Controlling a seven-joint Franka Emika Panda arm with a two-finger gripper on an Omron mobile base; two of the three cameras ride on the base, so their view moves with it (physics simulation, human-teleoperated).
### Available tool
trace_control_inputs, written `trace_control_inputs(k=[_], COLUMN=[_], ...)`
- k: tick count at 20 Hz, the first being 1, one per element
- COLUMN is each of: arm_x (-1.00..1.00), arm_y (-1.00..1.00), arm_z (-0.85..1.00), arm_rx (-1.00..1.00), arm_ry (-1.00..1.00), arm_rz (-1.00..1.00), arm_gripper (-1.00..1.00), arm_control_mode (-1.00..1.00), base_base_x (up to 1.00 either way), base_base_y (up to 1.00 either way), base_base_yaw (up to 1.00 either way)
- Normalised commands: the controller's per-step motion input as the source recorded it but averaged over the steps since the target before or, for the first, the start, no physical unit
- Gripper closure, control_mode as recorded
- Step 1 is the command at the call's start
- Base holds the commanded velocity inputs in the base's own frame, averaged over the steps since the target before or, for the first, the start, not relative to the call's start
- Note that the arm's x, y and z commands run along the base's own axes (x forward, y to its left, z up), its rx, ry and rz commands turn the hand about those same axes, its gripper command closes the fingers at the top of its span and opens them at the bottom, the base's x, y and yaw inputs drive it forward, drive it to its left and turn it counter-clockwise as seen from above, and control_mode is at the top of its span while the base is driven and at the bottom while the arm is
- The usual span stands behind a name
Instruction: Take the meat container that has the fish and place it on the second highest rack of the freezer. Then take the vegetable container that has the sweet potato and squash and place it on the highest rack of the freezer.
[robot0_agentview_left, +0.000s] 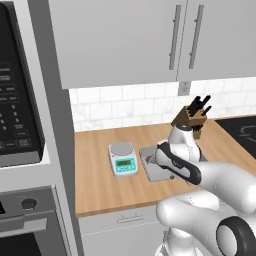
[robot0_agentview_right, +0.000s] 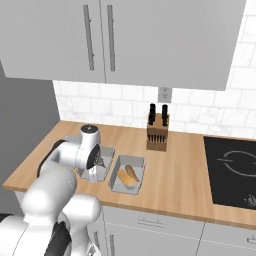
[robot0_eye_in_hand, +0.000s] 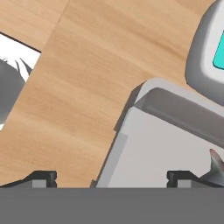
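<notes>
Overhead, grey cabinets hang above a wooden counter (robot0_agentview_right: 180, 165) with white tile behind. Beside the knife block (robot0_agentview_right: 157, 132) lie the vegetable container (robot0_agentview_right: 128, 174) and, further from it, the meat container (robot0_eye_in_hand: 148, 144). The arm bends down over the latter; the end effector (robot0_eye_in_hand: 111, 177), fingers spread wide, hovers over its rim, the fish (robot0_eye_in_hand: 215, 166) by one fingertip.

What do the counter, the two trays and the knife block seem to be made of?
Counter: light wood with visible grain, matte. Meat container and vegetable container: plain grey, smooth and dull, probably plastic or metal; I cannot tell which. Knife block: brown wood, with black handles.
</notes>
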Motion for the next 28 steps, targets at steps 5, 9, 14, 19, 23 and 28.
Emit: trace_control_inputs(k=[5, 9, 14, 19, 23, 28], arm_x=[0.0, 0.0, 0.0, 0.0, 0.0, 0.0], arm_y=[0.02, 0.04, 0.03, 0.0, 0.0, 0.03], arm_z=[-0.13, -0.12, -0.11, -0.18, -0.22, -0.2], arm_rx=[0.0, 0.0, 0.0, 0.0, 0.0, 0.0], arm_ry=[-0.04, -0.03, -0.03, -0.05, -0.05, -0.04], arm_rz=[0.01, 0.01, 0.01, 0.0, 0.0, 0.0], arm_gripper=[-1.0, -1.0, -1.0, -1.0, -1.0, -1.0], arm_control_mode=[-1.0, -1.0, -1.0, -1.0, -1.0, -1.0], base_base_x=[0.0, 0.0, 0.0, 0.0, 0.0, 0.0], base_base_y=[0.0, 0.0, 0.0, 0.0, 0.0, 0.0], base_base_yaw=[0.0, 0.0, 0.0, 0.0, 0.0, 0.0])
